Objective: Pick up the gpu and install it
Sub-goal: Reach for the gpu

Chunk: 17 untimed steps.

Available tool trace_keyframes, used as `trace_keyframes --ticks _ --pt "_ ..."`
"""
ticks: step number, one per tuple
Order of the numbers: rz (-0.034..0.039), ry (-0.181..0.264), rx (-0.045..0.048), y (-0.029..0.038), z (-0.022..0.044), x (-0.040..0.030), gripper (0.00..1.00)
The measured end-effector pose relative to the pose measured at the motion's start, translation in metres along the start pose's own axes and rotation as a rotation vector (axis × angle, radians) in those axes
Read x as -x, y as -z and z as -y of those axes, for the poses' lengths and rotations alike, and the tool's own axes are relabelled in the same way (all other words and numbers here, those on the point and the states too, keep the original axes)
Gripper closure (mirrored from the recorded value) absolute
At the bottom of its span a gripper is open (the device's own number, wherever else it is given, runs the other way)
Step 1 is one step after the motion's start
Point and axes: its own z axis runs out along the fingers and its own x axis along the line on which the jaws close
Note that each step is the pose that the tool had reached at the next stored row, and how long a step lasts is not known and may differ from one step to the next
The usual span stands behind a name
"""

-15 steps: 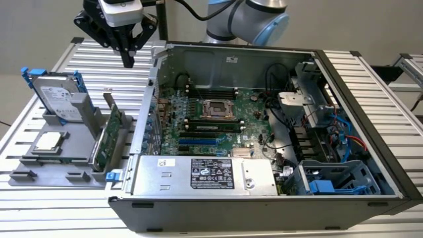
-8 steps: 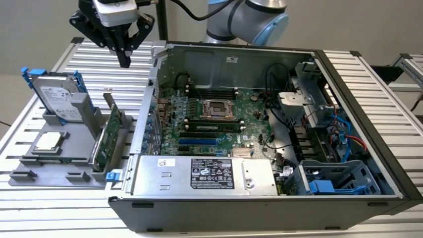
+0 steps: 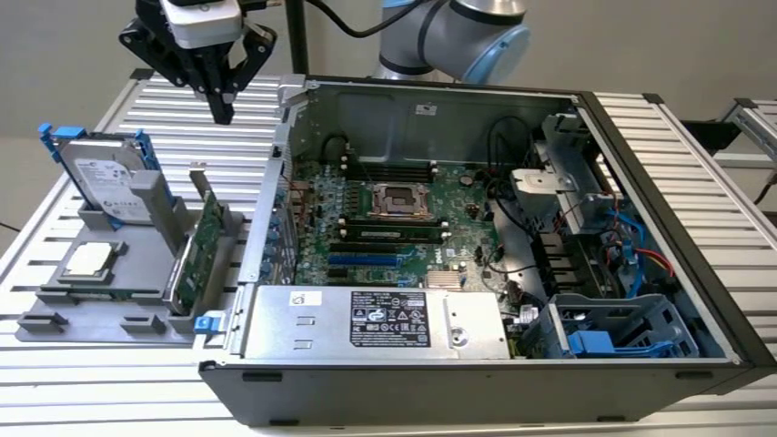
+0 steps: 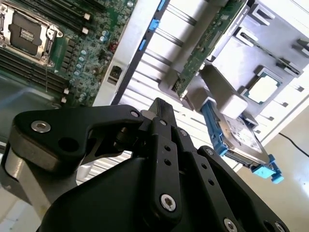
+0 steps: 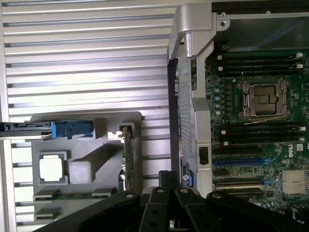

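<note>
Slatted silver bench against a plain pale wall carries an open computer case. Just beside the case, on the exterior view's left, sits a grey holder. The gpu stands on edge in that holder, untouched, so the pick-up is not yet done and the whole install is left. The blue slots inside the case are unfilled. Beside the case's far corner, well above the gpu, the claw hangs with fingers pressed together, holding nothing.
</note>
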Motion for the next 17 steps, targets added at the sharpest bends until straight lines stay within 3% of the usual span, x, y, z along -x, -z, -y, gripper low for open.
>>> trace_keyframes --ticks 17 --pt "0.0 0.0 -0.0001 0.0003 0.001 -0.0134 1.0"
